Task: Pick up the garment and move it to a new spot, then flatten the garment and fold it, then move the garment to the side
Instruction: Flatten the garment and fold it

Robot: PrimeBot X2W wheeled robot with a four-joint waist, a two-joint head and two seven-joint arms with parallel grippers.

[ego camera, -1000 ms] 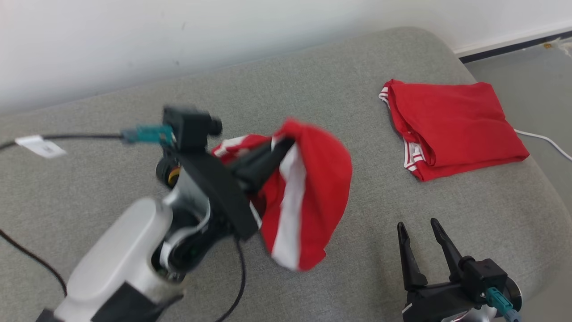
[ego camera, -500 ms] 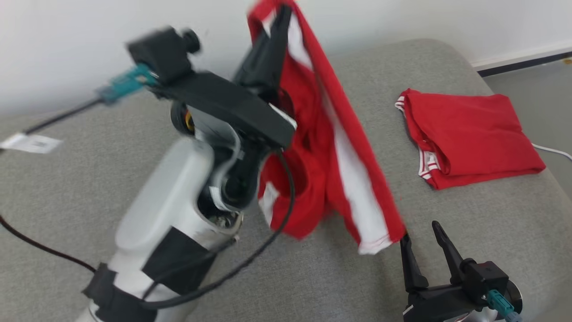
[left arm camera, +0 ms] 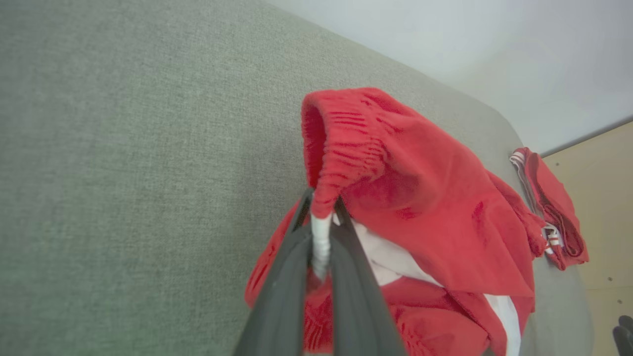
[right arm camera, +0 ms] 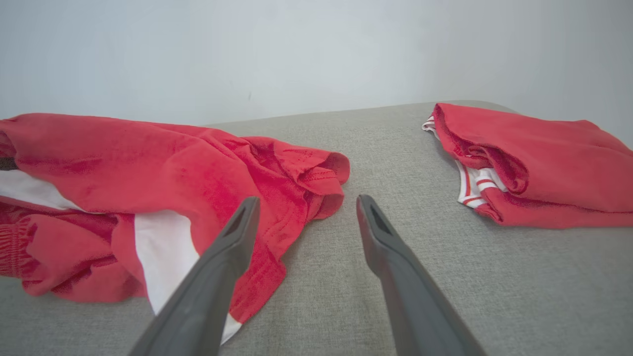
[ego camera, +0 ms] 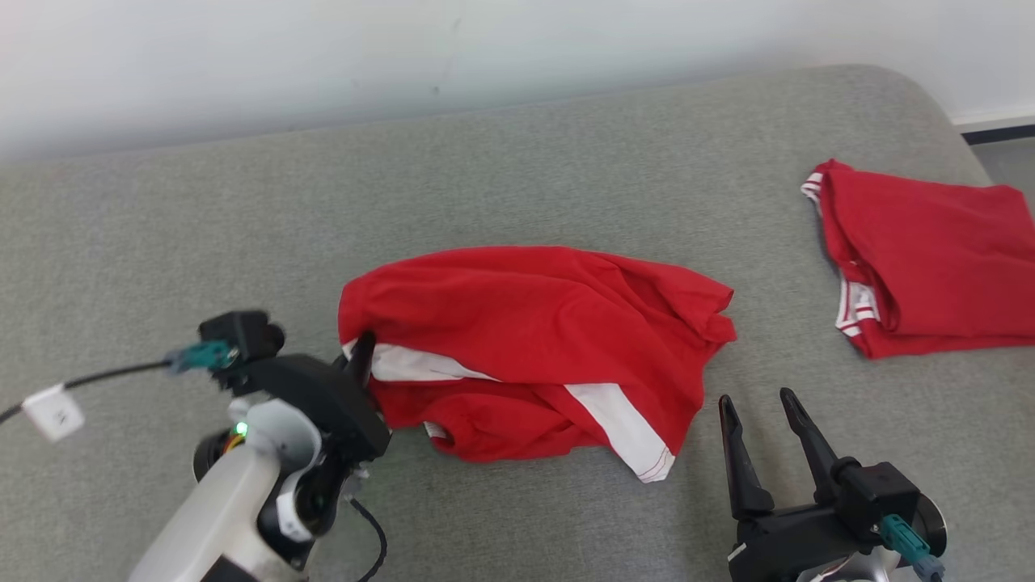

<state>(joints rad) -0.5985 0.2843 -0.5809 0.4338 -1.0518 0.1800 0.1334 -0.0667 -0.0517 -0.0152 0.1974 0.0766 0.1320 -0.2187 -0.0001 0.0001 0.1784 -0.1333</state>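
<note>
The garment (ego camera: 534,323), red with white side stripes, lies crumpled on the grey cushion (ego camera: 517,178) near the middle. My left gripper (ego camera: 361,356) is low at its left end, shut on the elastic waistband edge (left arm camera: 321,217), which rises between the two dark fingers in the left wrist view. My right gripper (ego camera: 754,414) rests open at the lower right, just right of the garment's hem (right arm camera: 316,183), touching nothing. In the right wrist view the garment (right arm camera: 148,168) spreads to the left of the fingers.
A second red garment (ego camera: 922,267), folded, lies at the cushion's right end (right arm camera: 534,158). A cable with a white tag (ego camera: 52,411) trails off my left wrist. A pale wall runs behind the cushion; floor shows past its right edge.
My left gripper swung the garment high in the air, then came down to the left. The garment now lies spread on the cushion, still gripped. The head camera has shifted left.
</note>
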